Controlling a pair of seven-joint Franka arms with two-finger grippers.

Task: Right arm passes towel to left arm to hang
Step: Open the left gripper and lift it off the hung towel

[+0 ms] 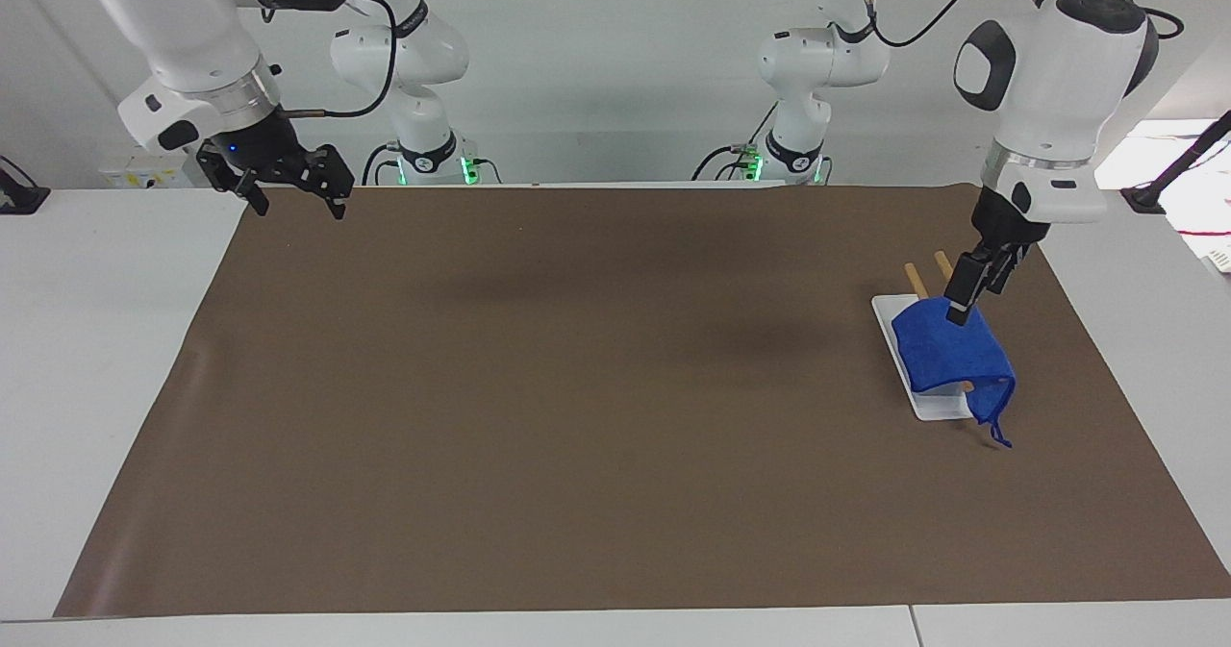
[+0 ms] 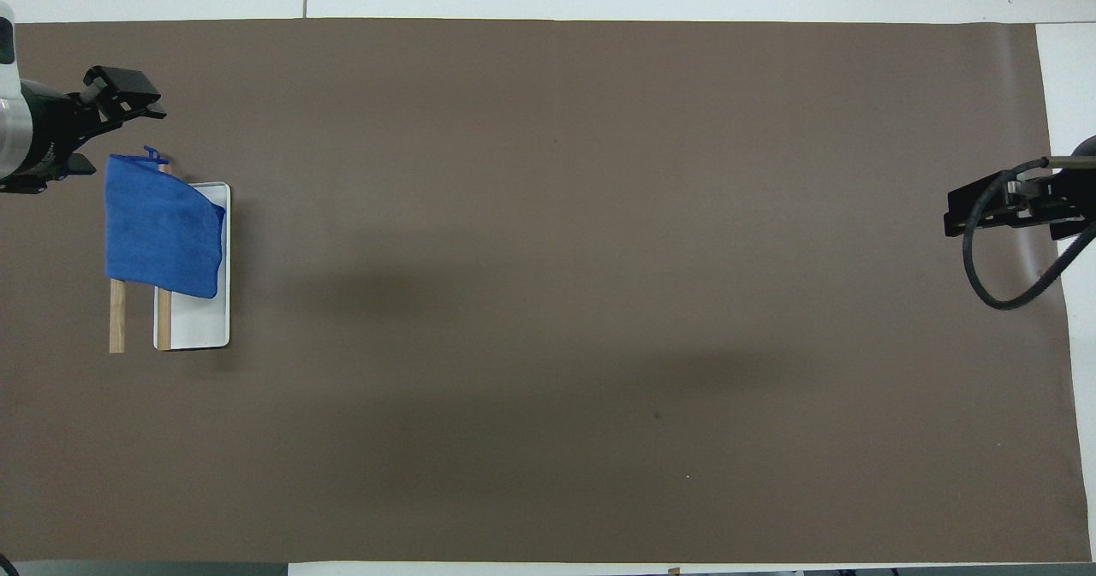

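Nearest the robots, toward the right arm's end: right gripper [image 1: 293, 190] raised over the brown mat's [image 1: 577, 387] corner, fingers spread wide, waiting. Toward the left arm's end: one blue towel [image 1: 950, 351] draped over two wooden rails [image 2: 117, 315] above one white tray [image 2: 201, 328]. Left gripper [image 1: 971, 291] over the towel's robot-side edge in the facing view; fingers spread wide. Rails' middles hidden even from overhead.

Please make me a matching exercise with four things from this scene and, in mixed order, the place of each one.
1 small blue cloth towel
2 white rectangular tray
3 left arm's black gripper
4 right arm's black gripper

a flat on brown mat
b waiting over the mat's corner
c draped over two wooden bars
d high near the towel

Pairs: 1-c, 2-a, 3-d, 4-b
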